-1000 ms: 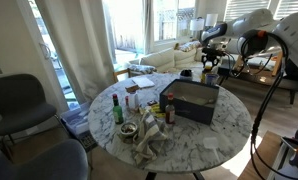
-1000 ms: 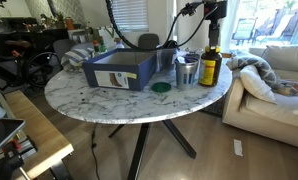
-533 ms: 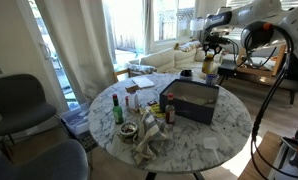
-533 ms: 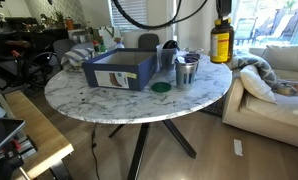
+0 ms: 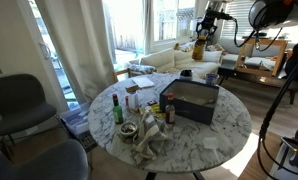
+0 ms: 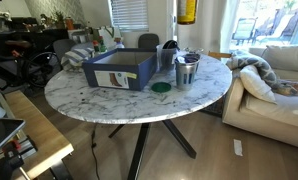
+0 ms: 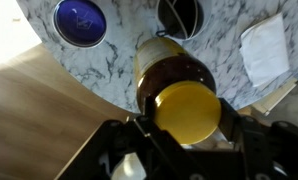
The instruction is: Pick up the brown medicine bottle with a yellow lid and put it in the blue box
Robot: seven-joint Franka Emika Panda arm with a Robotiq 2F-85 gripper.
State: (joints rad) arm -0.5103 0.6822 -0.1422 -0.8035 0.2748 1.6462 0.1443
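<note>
The bottle [image 7: 169, 75] has gone up off the table [image 7: 109, 45] since a second ago, when it was down at table height by the metal cups [image 6: 186, 70]; now it hangs high in the air. In the wrist view I see the gripper [image 7: 187, 125] closed on it, a jaw pressed against each side just under the yellow lid, which faces the camera. Below it lies the table's rim, with wooden floor [image 7: 39, 110] past the edge. On the marble there I see a blue disc [image 7: 79, 20], a dark cup [image 7: 179, 15] and a white cloth [image 7: 264, 50]. In an exterior view the bottle [image 6: 187, 10] is cut by the top edge, above the cups and well clear of the box [image 6: 119, 68], which stands on the marble just beside them. In an exterior view the bottle [image 5: 199, 46] hangs beyond the table's far side, the box [image 5: 194, 100] low on the marble and a green bottle [image 5: 117, 108] well apart from it among the clutter.
</note>
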